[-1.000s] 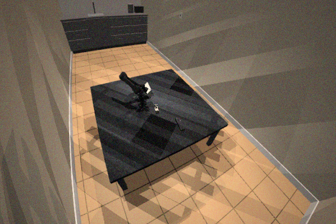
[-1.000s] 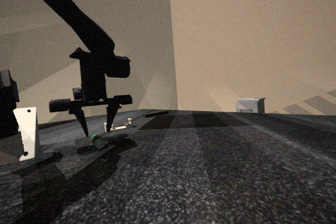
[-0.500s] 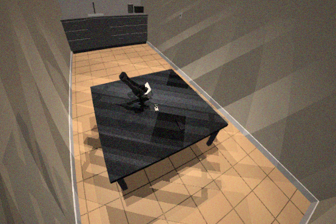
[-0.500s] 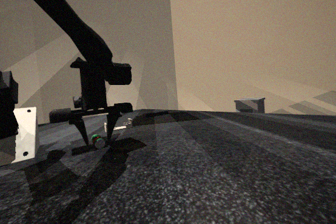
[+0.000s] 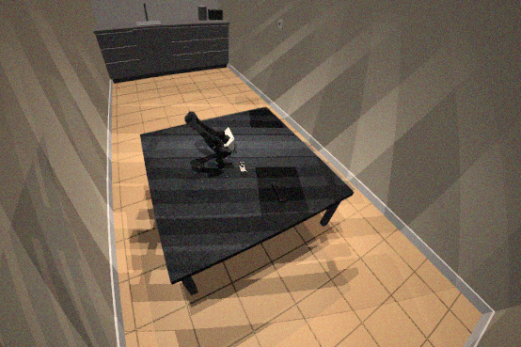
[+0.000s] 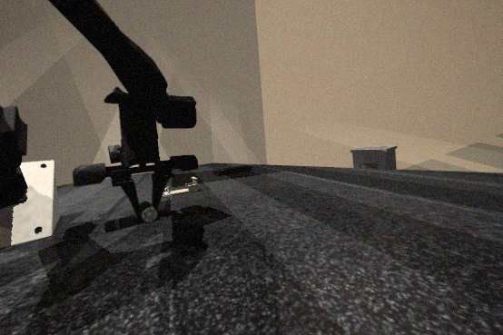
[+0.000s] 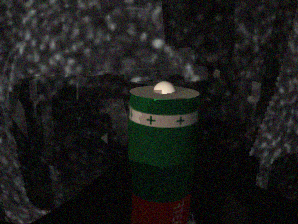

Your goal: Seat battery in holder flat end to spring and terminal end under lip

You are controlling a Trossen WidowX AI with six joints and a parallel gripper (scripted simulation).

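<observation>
Claw (image 6: 147, 211) clenched on green-and-red cylindrical battery (image 7: 161, 165), lying low on dark speckled counter (image 6: 318, 239). Small pale metal holder (image 6: 182, 188) just behind. Lift level, keep battery axis straight, approach holder gently, no downward pressing.

The only readable marks are small plus signs on the pale band around the battery (image 7: 162, 169), just below its terminal end, in the wrist view. A faint marking on the battery's red section is too blurred to read. Nothing else carries legible text.
</observation>
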